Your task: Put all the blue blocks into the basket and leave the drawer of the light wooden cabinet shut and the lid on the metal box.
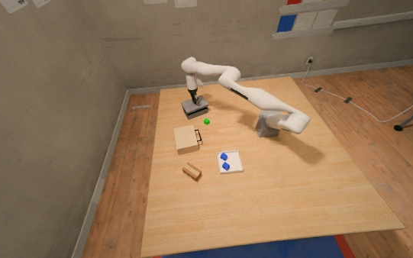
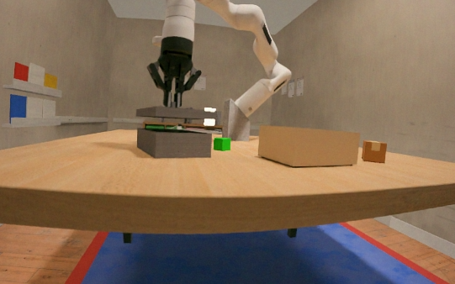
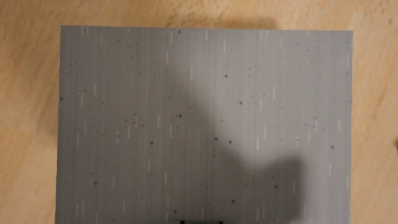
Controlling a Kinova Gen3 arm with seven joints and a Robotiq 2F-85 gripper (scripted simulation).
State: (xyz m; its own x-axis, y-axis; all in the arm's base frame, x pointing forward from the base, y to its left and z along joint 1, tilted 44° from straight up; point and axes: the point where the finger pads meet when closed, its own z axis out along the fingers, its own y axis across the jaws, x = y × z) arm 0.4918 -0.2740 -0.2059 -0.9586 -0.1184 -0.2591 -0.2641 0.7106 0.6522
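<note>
My gripper (image 1: pixel 195 101) (image 2: pixel 172 105) (image 3: pixel 201 221) is shut on the lid's handle, which the fingers hide. The grey lid (image 1: pixel 189 105) (image 2: pixel 151 112) (image 3: pixel 125 100) is roughly level over the metal box (image 1: pixel 197 114) (image 2: pixel 177 145), with a gap between them. The box's inside is hidden. The white basket (image 1: pixel 235 162) holds one blue block (image 1: pixel 224 156) and another blue block (image 1: pixel 226 166), both inside its rim. The light wooden cabinet (image 1: pixel 185 137) (image 2: pixel 311 143) has a black handle (image 1: pixel 198 136); its drawer looks shut.
A green block (image 1: pixel 206 121) (image 2: pixel 222 144) lies on the table between the metal box and the cabinet. A small brown box (image 1: pixel 191 172) (image 2: pixel 374 152) lies below the cabinet and left of the basket in the top view. Something green shows through the gap under the lid in the exterior view.
</note>
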